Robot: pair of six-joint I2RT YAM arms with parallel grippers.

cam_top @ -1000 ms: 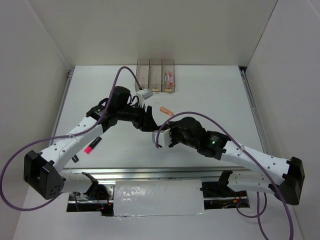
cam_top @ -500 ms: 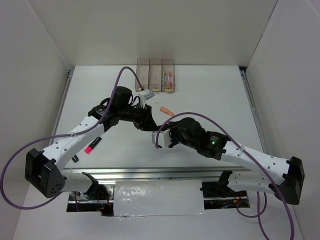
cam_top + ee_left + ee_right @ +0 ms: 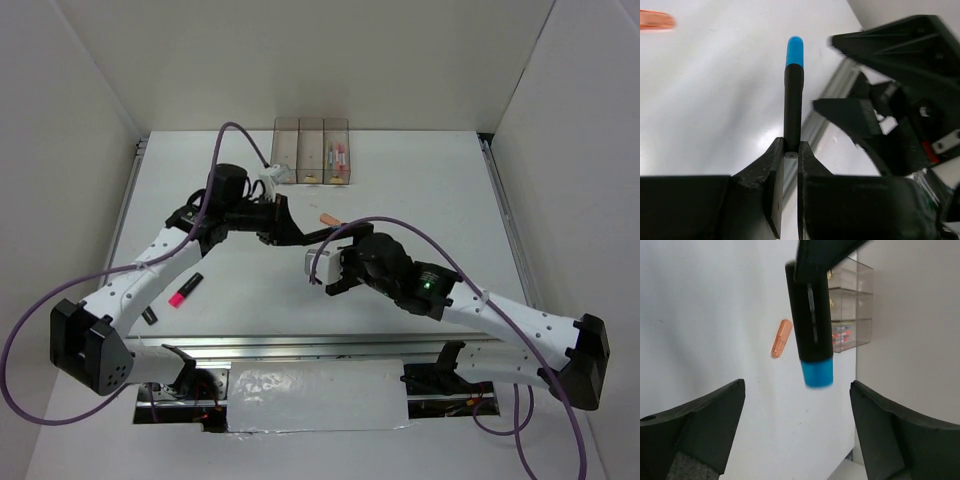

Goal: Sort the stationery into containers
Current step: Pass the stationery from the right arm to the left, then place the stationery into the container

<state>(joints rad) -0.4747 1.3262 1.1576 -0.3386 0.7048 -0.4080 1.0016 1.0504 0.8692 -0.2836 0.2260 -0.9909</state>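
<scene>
Hanging above the table (image 3: 420,190), the blue-tipped marker (image 3: 793,95) was pinched at its tail by the shut left hand (image 3: 791,150), the right hand (image 3: 797,410) was spread wide and empty near its tip, and carriage to the bins (image 3: 311,150) was judged due next.

Close view from the left wrist. The left gripper (image 3: 791,150) has its two black fingers pinched on the rear end of a blue-tipped marker (image 3: 794,95), whose black barrel points straight away over the white table (image 3: 715,100). A blurred orange pen (image 3: 655,21) lies at the top left corner. On the right, the right gripper (image 3: 827,72) has its fingers spread apart, beside a metal rail (image 3: 837,85).
</scene>
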